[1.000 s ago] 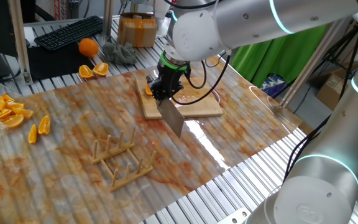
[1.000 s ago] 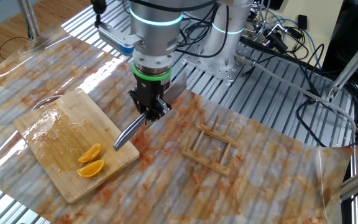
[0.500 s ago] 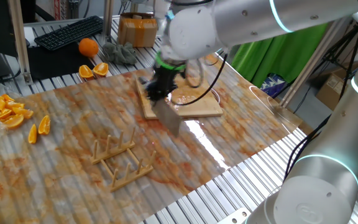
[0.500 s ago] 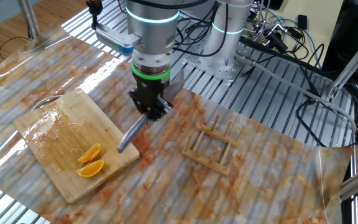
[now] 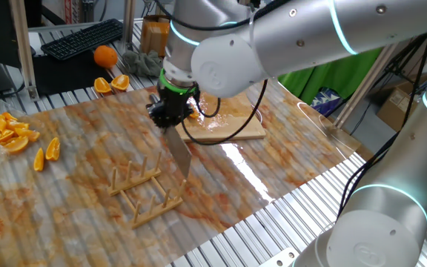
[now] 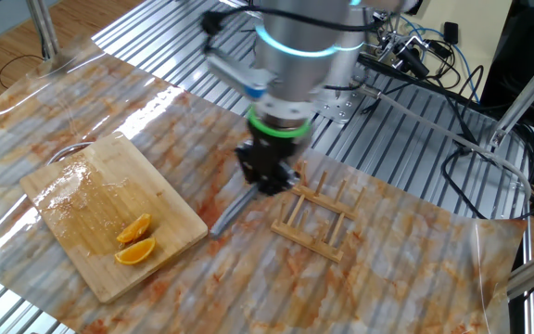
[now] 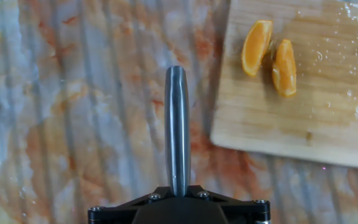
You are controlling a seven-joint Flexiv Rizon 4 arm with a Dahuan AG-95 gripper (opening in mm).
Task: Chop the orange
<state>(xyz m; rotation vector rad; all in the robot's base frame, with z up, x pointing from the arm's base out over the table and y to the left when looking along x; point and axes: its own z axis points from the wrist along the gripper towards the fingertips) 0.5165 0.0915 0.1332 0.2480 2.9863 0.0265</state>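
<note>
Underneath: stained marbled sheet (image 6: 415, 250) over ribbed metal table (image 6: 378, 130).

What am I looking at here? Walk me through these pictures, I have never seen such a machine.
It is a robot arm at a table. Its gripper is shut on a knife, blade pointing toward the arm's base. Two pictures come from fixed cameras on different sides of the table; the third looks down from the hand past the knife. On the wooden cutting board lie two orange pieces, side by side. Beside the gripper stands a wooden rack. Further off lie more orange wedges and a whole orange.
</note>
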